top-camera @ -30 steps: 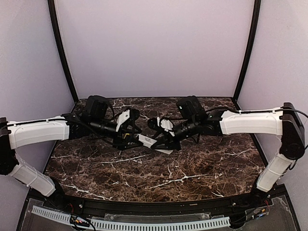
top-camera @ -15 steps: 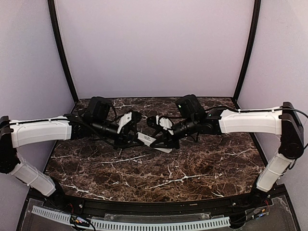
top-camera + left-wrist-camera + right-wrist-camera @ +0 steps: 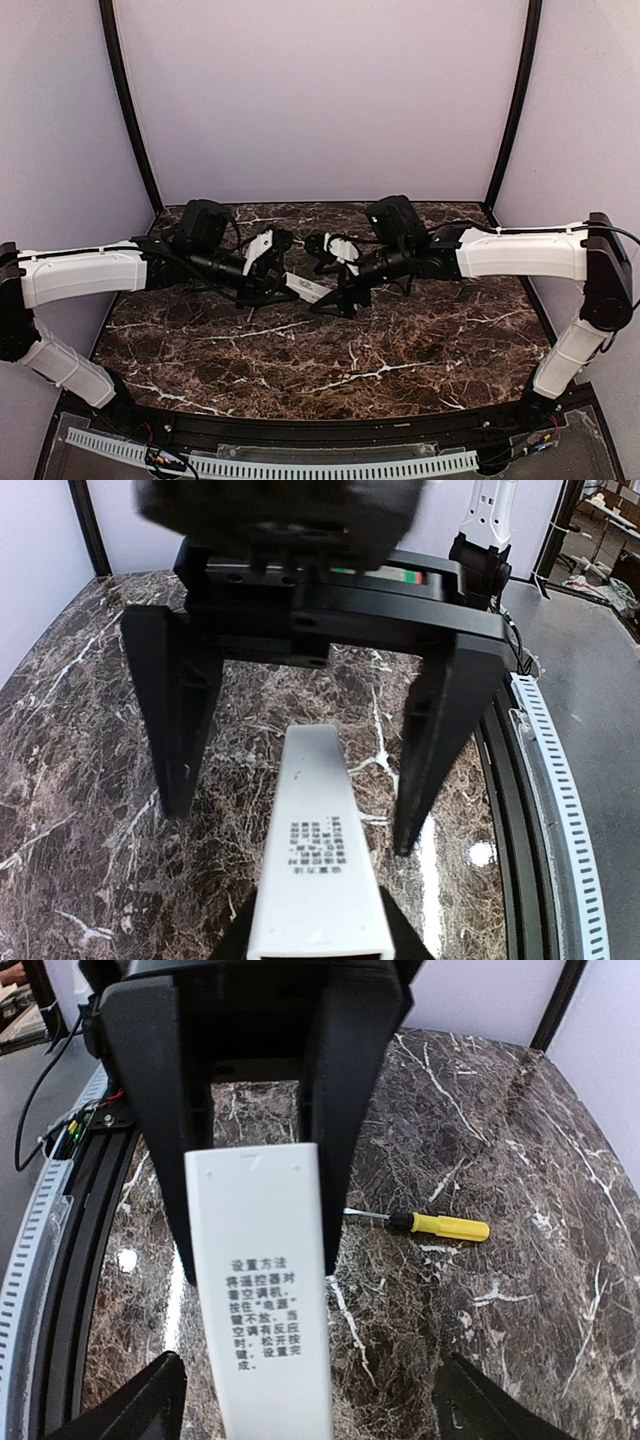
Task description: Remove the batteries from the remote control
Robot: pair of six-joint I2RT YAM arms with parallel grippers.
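The remote control (image 3: 308, 291) is a slim white bar with dark print, held off the marble between the two arms. My left gripper (image 3: 272, 272) is shut on one end of it; in the left wrist view its dark fingertips (image 3: 405, 942) pinch the bar (image 3: 318, 860) from both sides. My right gripper (image 3: 336, 284) stands open around the other end, its jaws wide apart on either side of the printed face (image 3: 262, 1310) without touching it. The batteries are hidden from every view.
A yellow-handled screwdriver (image 3: 440, 1226) lies on the marble table (image 3: 400, 350) to the right of the remote in the right wrist view. Black frame posts and purple walls enclose the back and sides. The ribbed rail (image 3: 560, 810) runs along the near edge.
The left gripper closed on the remote's end. After that the right gripper's jaws spread apart and let go of the remote. Both arms stay close together.
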